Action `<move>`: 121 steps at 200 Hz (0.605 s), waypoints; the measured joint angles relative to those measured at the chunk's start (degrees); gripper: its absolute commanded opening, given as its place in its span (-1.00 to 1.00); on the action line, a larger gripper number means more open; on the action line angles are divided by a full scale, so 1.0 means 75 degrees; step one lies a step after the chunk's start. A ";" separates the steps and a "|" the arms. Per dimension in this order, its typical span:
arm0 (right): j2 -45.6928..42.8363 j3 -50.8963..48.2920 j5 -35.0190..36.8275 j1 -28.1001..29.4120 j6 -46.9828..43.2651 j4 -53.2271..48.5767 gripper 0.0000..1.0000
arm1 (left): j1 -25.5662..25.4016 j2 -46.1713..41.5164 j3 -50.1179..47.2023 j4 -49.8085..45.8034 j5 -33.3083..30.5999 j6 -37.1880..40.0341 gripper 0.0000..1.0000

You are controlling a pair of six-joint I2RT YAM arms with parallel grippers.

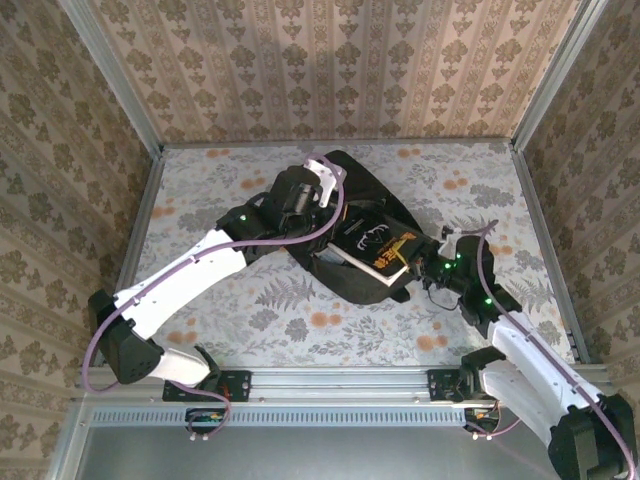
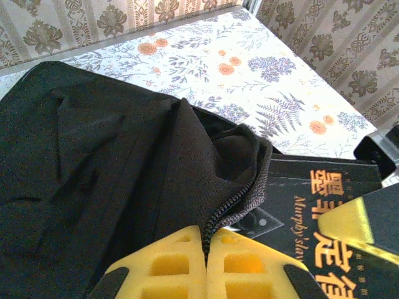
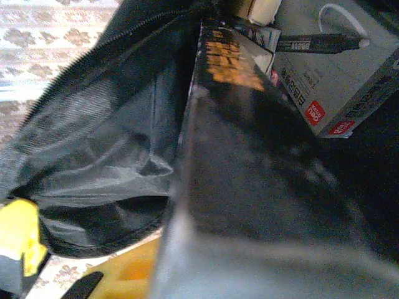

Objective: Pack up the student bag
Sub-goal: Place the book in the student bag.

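Currently I have the student bag (image 1: 370,195) lying flat at the centre of the top view, its mouth turned toward the lower right of the frame. The left gripper (image 2: 206,268) is closed tight, its yellow fingers (image 2: 168,265) pressed together on the zip edge of the bag and lifting that flap. The right gripper (image 1: 425,268) is clamped on one end of a black book (image 1: 378,250) with orange lettering, which sits partway into the opening. My main worry is the book's leading corner catching the loose lining or the zip teeth. I think a push would then drag the whole bag across the bench (image 1: 230,310) rather than seat the book. The left pinch holds only a thin fold of fabric, so if it slips the mouth would likely collapse onto the book. Gripped at one end, the book could also twist in the jaws. In the right wrist view, a grey box (image 3: 336,81) and a pen (image 3: 318,42) already lie inside at upper right and may block the way. The bench has a pale floral covering, probably slippery. Patterned wallpaper walls (image 1: 330,70) with metal corner posts close in three sides.
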 measured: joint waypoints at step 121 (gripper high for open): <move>0.2468 0.0163 0.2101 0.1244 -0.0755 0.2159 -1.00 | 0.0000 -0.0122 -0.0009 -0.0192 0.0283 -0.0009 -1.00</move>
